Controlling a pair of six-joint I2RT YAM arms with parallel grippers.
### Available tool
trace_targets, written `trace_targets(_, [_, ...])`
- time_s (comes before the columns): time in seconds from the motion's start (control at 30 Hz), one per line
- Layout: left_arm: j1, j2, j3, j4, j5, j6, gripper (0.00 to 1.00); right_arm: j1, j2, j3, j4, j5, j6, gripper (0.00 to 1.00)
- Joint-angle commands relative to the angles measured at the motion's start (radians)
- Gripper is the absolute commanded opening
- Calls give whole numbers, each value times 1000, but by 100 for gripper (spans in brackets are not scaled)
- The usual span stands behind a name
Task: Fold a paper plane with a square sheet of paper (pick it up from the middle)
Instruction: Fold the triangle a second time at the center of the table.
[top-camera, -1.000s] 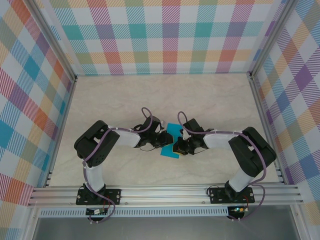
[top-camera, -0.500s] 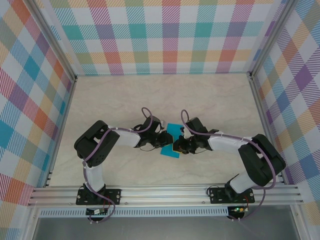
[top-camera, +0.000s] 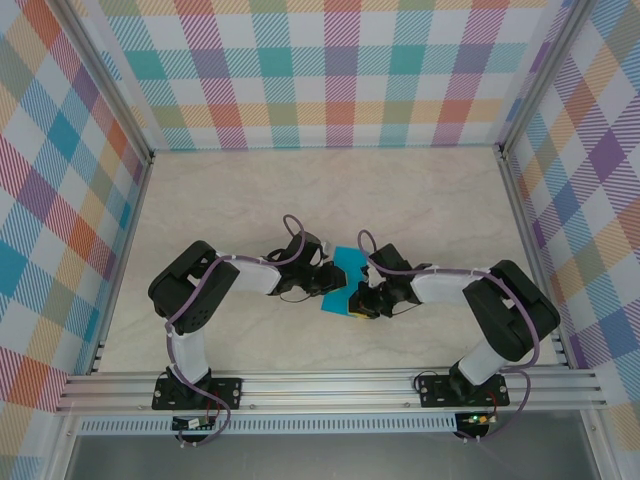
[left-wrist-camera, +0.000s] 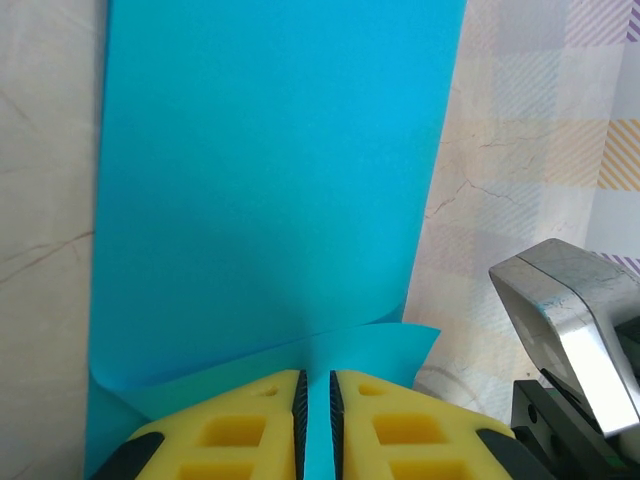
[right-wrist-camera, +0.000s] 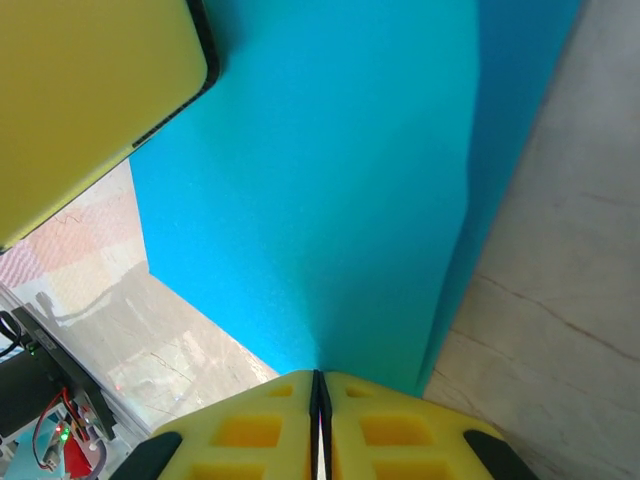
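We find the square sheet of paper (top-camera: 346, 264) near the middle of the top view, on the pale marbled table (top-camera: 220, 200), with both arms reaching in from either side and meeting over it. The left gripper (top-camera: 335, 284) comes at it from the left of the frame and the right gripper (top-camera: 358, 298) from the right, the two just beside each other.

In the left wrist view the sheet (left-wrist-camera: 270, 180) runs from the bottom centre up to the top edge. The left gripper (left-wrist-camera: 317, 385) has its yellow fingers (left-wrist-camera: 235, 430) pressed together on a thin strip of blue at the sheet's near edge, where a small flap curls out to either side. In the right wrist view the right gripper (right-wrist-camera: 318, 382) slides its nearly shut jaws along the edge of the sheet (right-wrist-camera: 330, 180), with no paper gripped between them. A darker band along its right side suggests a bend or fold there, though we cannot tell which.

We judge the work to be at an early stage. The sheet lies on the table, held at most by the left gripper, and may carry a first lengthwise fold. We see no pointed nose, no wings and no finished centre crease, so most of the paper plane is yet to be made.
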Motion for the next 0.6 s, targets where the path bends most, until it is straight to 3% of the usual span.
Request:
trace_targets(0.0, [-10,56,-22,-79,-58,35,17,-5,25,-49,-41,22,-13,12])
trace_targets(0.33, [-11,54,-19,-83,-60,38,17,-15,-129,-9,-28,-33,9,14])
trace_targets(0.57, [-11,55,-20,-82,-58,38,17,-17,-33,-13,29,-20,20,12])
